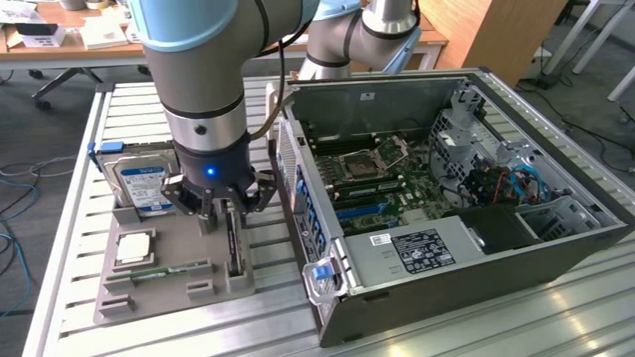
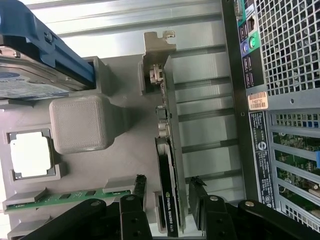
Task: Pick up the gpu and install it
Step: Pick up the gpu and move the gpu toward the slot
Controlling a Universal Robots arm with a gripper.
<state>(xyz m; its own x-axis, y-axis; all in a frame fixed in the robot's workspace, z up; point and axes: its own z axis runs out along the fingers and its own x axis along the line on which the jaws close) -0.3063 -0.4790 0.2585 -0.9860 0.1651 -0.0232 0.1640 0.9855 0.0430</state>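
Observation:
The gpu (image 1: 234,245) stands on its long edge in a slot of the grey holder tray (image 1: 184,249), next to the open computer case (image 1: 466,290). In the wrist view the gpu (image 2: 167,160) is a dark card with a silver bracket at its far end. My gripper (image 1: 226,216) hangs straight above the card. In the wrist view my gripper (image 2: 168,181) is open, its black fingers (image 2: 141,186) straddling the card, one on each side with a small gap. Nothing is gripped.
The tray (image 2: 120,150) also holds a blue-labelled hard drive (image 1: 139,182), a square processor (image 1: 134,249) and a green memory stick (image 1: 159,273). The case lies on its side with the motherboard (image 1: 367,171) exposed. All sits on a slatted metal table (image 1: 59,223).

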